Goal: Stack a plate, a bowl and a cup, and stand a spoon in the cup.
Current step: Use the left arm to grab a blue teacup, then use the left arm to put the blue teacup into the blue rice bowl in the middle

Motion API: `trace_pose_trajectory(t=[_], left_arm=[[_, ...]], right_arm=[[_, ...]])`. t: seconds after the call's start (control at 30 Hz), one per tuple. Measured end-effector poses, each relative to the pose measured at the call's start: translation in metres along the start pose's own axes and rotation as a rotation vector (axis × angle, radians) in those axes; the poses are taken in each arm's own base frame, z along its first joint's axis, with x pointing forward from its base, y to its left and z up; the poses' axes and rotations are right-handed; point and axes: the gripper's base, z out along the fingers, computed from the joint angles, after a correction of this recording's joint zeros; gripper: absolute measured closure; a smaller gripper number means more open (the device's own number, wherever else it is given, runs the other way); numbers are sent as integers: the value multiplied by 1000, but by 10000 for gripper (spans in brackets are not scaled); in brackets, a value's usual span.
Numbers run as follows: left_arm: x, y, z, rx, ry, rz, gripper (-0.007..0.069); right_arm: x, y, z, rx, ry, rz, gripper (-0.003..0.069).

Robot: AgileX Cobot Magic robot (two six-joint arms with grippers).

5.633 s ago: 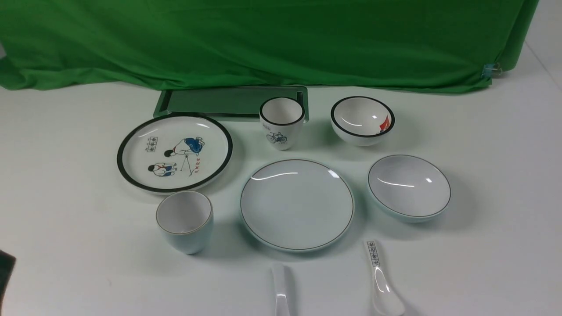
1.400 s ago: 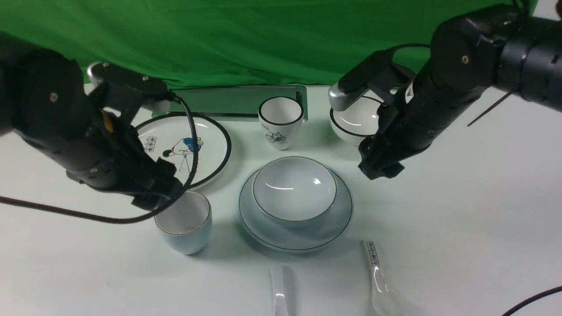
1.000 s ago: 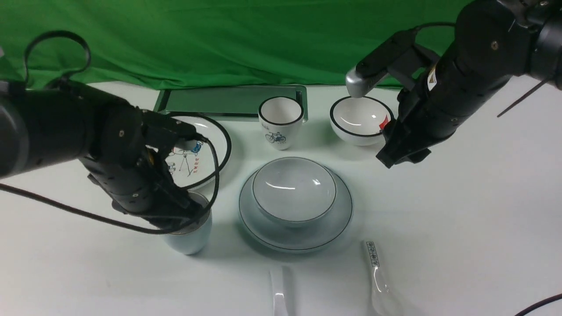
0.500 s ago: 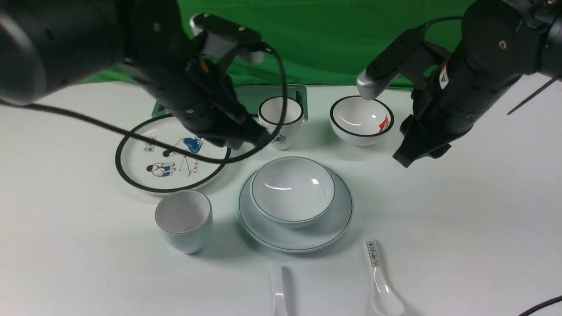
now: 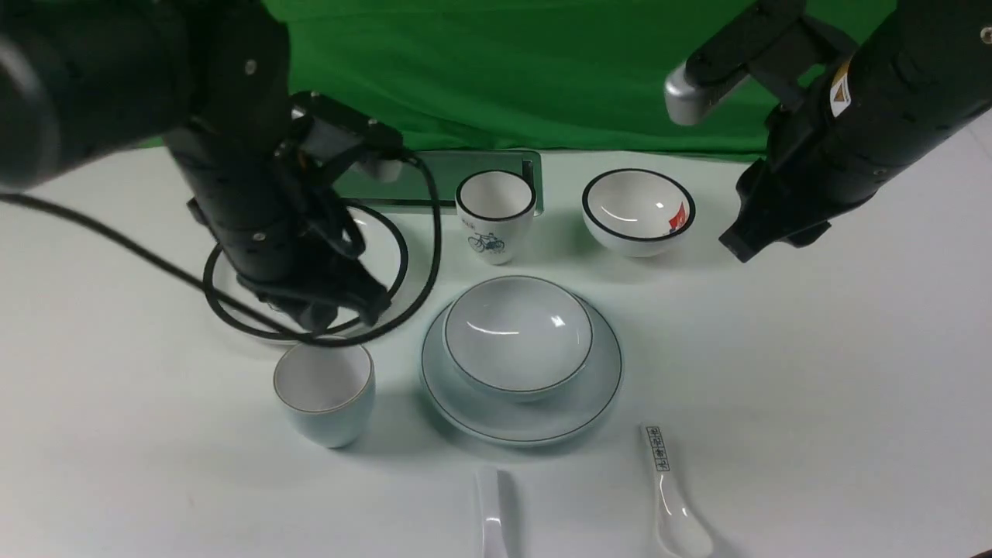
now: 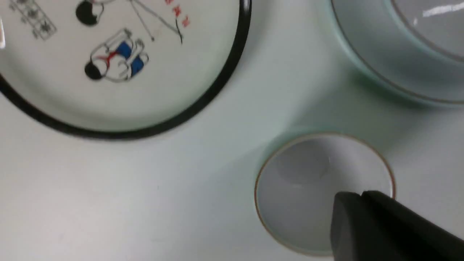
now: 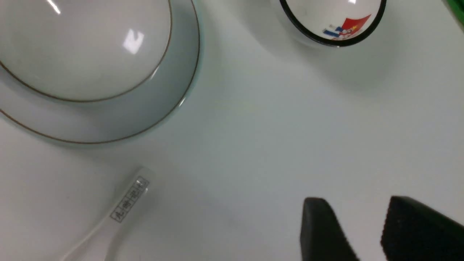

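**Left arm back down at the cup, right arm drawn away**

Half a second ago the left arm [image 5: 256, 194] hung high, beside the black-rimmed bicycle cup [image 5: 496, 213] beyond the plain pale blue-white round plate [image 5: 601, 387]. Now it is lower, and its jaws hover just over the far rim of the plain pale blue-white handleless cup [image 5: 325, 391]. That cup stands upright on the white bench [image 5: 775, 387], just left of the plate.

In the left wrist view one dark finger [image 6: 380, 228] overlaps the cup's rim. I cannot tell whether it touches, but the left jaws are together.

The right arm [image 5: 837, 147] has moved higher and farther right of the plate. Its jaws stand apart and hold nothing.

The wide, shallow pale blue-white bowl [image 5: 518, 333] sits on the plate as before. The plain all-white ceramic soup spoon [image 5: 493, 515] lies on the bench just nearer than the plate, unmoved.
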Motion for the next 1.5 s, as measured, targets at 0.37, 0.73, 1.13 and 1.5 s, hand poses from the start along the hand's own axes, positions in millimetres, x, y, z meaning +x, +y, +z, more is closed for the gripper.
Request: trace_pose_trajectory(t=[0.37, 0.73, 1.13, 1.5], left_arm=[[34, 26, 17, -16, -70, -226, 580], [25, 39, 64, 43, -34, -314, 235], [23, 37, 65, 83, 14, -236, 631], [-63, -3, -7, 85, -255, -19, 631]], right_arm=[[-5, -1, 0, 12, -52, 17, 372], [-3, 2, 9, 11, -69, 20, 372], [1, 3, 13, 15, -58, 11, 372], [12, -9, -37, 116, -136, 33, 377]])
